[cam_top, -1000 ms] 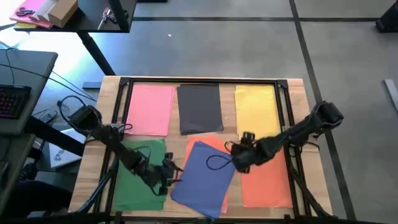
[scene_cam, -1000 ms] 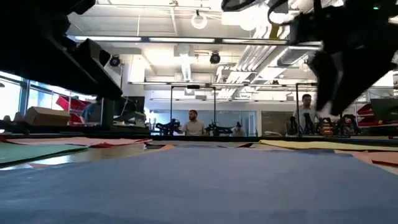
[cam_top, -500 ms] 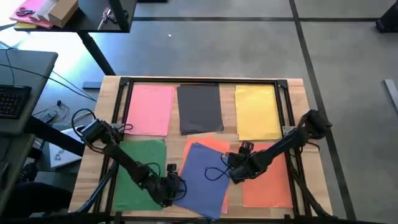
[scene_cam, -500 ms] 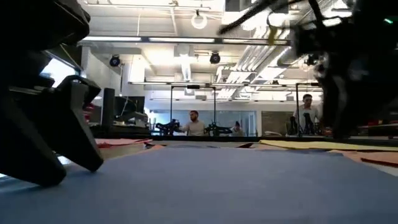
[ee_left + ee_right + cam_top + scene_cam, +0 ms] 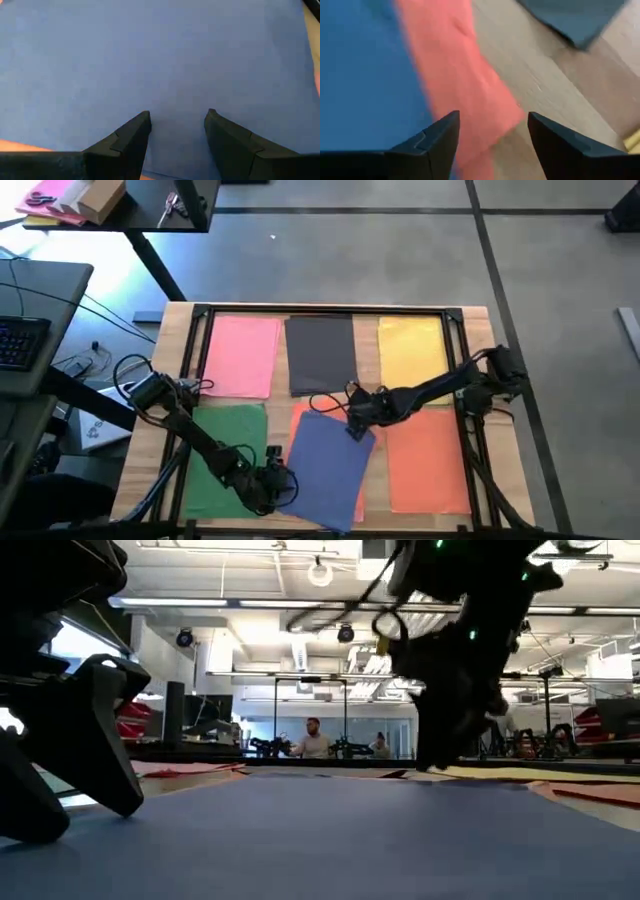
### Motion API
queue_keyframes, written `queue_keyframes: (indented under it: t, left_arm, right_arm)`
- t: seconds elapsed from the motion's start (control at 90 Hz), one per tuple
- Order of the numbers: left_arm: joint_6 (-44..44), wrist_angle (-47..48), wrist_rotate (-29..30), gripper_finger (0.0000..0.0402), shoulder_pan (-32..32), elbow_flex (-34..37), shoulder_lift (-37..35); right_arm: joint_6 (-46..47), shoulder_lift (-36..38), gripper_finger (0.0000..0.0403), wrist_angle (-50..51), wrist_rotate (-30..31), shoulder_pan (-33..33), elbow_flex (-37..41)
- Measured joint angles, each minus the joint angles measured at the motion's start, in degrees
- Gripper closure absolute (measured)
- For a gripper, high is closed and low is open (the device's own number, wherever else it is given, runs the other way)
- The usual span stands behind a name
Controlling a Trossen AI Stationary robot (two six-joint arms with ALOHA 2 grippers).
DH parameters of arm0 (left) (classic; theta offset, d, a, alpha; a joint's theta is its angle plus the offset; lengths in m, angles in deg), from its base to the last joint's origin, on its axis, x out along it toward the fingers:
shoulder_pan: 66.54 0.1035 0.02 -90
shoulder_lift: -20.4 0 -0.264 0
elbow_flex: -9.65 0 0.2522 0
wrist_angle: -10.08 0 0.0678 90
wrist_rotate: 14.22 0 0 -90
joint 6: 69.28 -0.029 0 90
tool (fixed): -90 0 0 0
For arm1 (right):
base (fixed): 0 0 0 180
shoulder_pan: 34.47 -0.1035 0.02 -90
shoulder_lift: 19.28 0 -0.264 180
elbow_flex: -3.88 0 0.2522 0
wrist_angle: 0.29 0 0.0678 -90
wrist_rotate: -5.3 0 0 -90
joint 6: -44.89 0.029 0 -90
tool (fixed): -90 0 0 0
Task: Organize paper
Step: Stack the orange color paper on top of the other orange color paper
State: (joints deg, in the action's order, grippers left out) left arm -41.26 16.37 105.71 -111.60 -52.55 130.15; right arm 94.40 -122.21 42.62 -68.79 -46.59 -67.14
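Paper (image 5: 330, 470), seven flat coloured sheets, blue askew over orange; both tools spread.

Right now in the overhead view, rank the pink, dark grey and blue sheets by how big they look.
1. blue sheet, though it lies skewed
2. pink sheet and dark grey sheet, too alike to rank

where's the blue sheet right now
High view: the blue sheet lies tilted in the table's near middle, between the green sheet and orange sheet, overlapping another orange one.
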Motion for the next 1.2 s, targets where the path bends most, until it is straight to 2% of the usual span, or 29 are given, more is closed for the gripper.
queue_keyframes:
  t: [0.278,0.378,0.511,0.567,0.733,0.878,1.078,1.2]
  left_arm:
    - [-1.1,0.3,0.1,0.0225,0.0,0.0,-0.2]
    - [-1.3,1.3,0.6,0.0225,0.0,0.3,-1.6]
    - [-3.2,4.7,3.3,0.0225,0.0,0.5,-4.8]
    - [-3.2,5.5,4.8,0.0225,0.0,0.4,-6.4]
    - [-2.5,6.8,6.2,0.0225,0.0,0.3,-9.6]
    - [-1.2,5.9,6.1,0.0225,0.1,0.3,-8.6]
    - [0.9,5.6,6.4,0.0225,0.7,0.3,-6.1]
    - [0.6,2.5,6.6,0.0225,1.0,0.3,-5.3]
  right_arm:
    - [0.8,-4.4,0.0244,-0.5,-1.5,-0.3,-0.4]
    - [0.6,-4.4,0.0290,-0.9,-2.5,-0.6,-0.4]
    - [-1.8,-4.5,0.0374,-1.2,-2.5,-0.8,-0.4]
    - [-3.0,-4.4,0.0393,-1.1,-2.4,-0.9,-0.4]
    - [-5.8,-3.3,0.0398,4.5,-0.7,-1.2,-3.9]
    - [-9.2,-0.5,0.0402,12.0,3.1,-1.9,-10.6]
    - [-9.3,1.8,0.0403,31.0,7.5,-3.7,-20.6]
    - [-6.7,3.1,0.0403,44.7,6.0,-5.0,-24.7]
